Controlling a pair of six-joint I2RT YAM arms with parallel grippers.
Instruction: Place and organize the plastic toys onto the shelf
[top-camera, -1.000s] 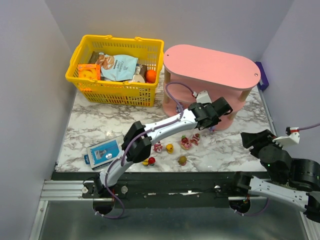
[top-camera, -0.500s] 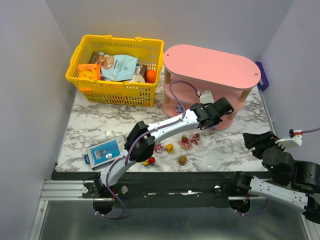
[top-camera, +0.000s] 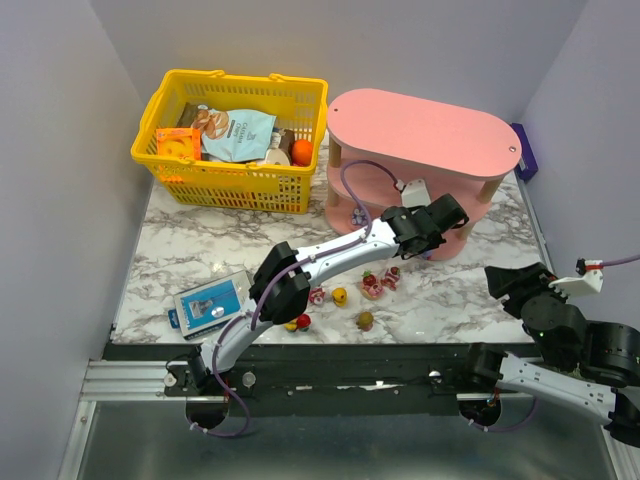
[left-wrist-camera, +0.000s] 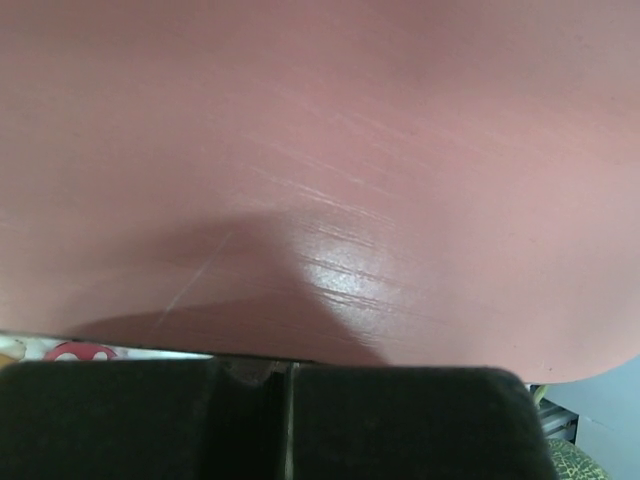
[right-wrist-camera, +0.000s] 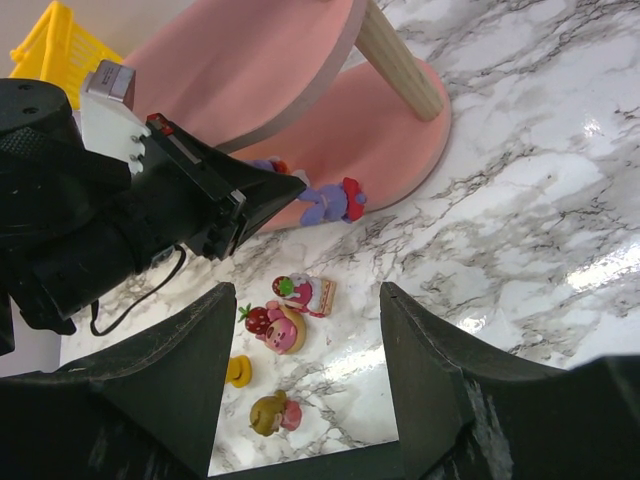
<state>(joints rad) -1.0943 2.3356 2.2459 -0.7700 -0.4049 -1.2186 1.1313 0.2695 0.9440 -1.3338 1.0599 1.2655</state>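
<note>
Marble-patterned tabletop (top-camera: 180, 250): white with grey veining, glossy with light reflections. Plain pale lilac-grey walls (top-camera: 60, 150) enclose three sides. Metal rail (top-camera: 130, 378) runs along the near edge.

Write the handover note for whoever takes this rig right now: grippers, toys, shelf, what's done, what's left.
Left gripper: shut, reaching in under the shelf, tip beside a purple toy on the bottom tier; contact unclear.
Right gripper: open, empty, above the table.
Done: that purple toy is on the shelf.
Left: at least six more lie on the table in front of the shelf, among them a strawberry figurine and a yellow figurine.
</note>
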